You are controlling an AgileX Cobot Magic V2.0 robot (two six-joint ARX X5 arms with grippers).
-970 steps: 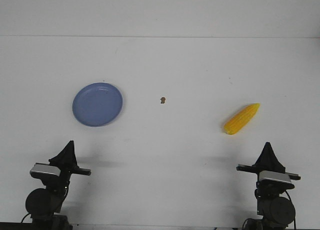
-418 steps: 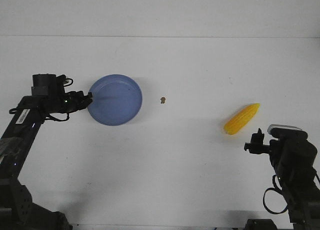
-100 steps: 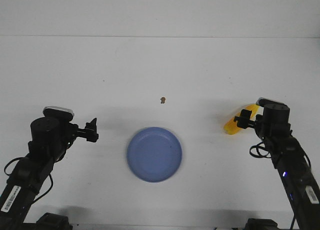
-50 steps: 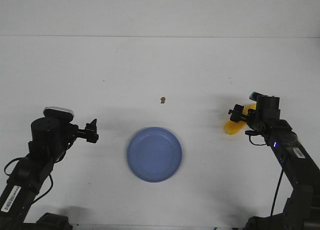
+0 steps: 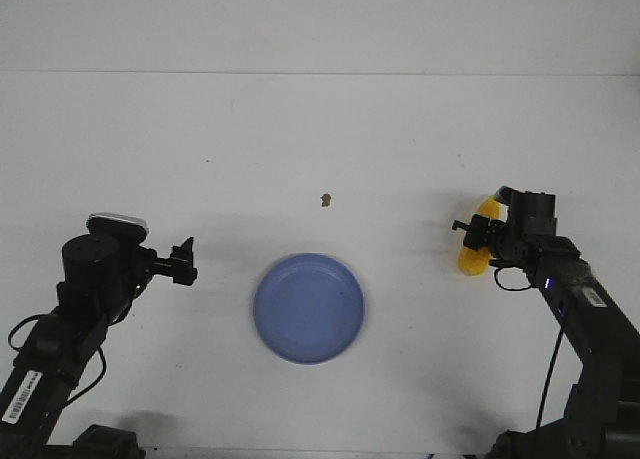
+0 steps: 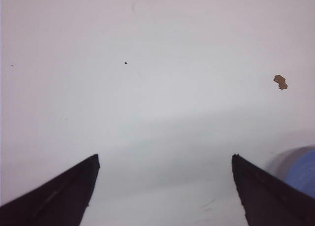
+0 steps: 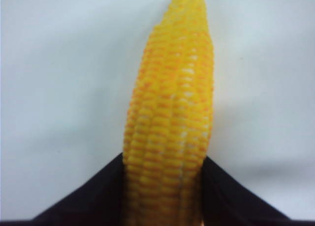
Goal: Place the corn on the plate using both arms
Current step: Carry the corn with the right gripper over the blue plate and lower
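Observation:
The yellow-orange corn (image 5: 472, 256) lies at the right of the table, partly hidden by my right gripper (image 5: 478, 233). In the right wrist view the corn (image 7: 170, 108) sits between the two black fingers (image 7: 93, 199), which press against both of its sides near its thick end; its tip points away from the wrist. The periwinkle-blue plate (image 5: 308, 308) lies near the front middle of the table, empty. My left gripper (image 5: 186, 261) is open and empty to the left of the plate, apart from it. In the left wrist view the left gripper (image 6: 165, 158) is wide open, with the plate's edge (image 6: 302, 171) beside one finger.
A small brown speck (image 5: 325, 200) lies on the white table beyond the plate; it also shows in the left wrist view (image 6: 280, 81). The table's far edge meets a white wall.
My right gripper has moved forward and down and closed around the corn, and the corn has turned steeper in the front view. The left arm and the plate have also moved.

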